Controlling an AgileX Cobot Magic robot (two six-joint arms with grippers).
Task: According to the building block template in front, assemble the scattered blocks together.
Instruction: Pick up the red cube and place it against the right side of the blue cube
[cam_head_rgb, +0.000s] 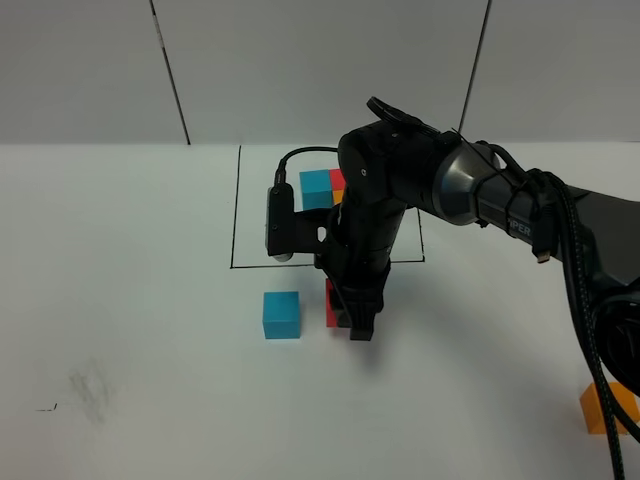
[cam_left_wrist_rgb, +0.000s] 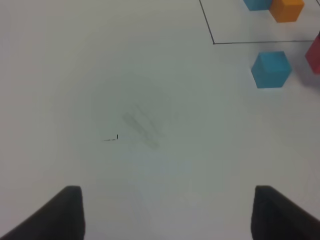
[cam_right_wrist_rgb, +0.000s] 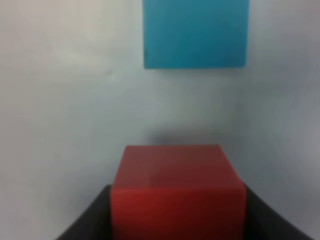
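The template sits inside a black drawn rectangle (cam_head_rgb: 236, 220): a cyan cube (cam_head_rgb: 316, 187), a red cube (cam_head_rgb: 337, 179) and an orange cube (cam_head_rgb: 339, 197), partly hidden by my right arm. My right gripper (cam_head_rgb: 350, 322) is shut on the loose red cube (cam_head_rgb: 330, 303), low over the table just in front of the rectangle. The wrist view shows this cube (cam_right_wrist_rgb: 177, 192) between the fingers (cam_right_wrist_rgb: 92, 217). The loose blue cube (cam_head_rgb: 282, 314) stands a short gap to its left, also in the right wrist view (cam_right_wrist_rgb: 196, 32). The loose orange cube (cam_head_rgb: 603, 405) lies far right. My left gripper (cam_left_wrist_rgb: 167, 220) is open and empty.
The left wrist view shows the loose blue cube (cam_left_wrist_rgb: 271, 69), an edge of the red cube (cam_left_wrist_rgb: 315, 55) and a corner of the rectangle (cam_left_wrist_rgb: 214, 43). A faint smudge and a small pen mark (cam_head_rgb: 55, 407) lie front left. A black cable (cam_head_rgb: 590, 330) hangs by the orange cube.
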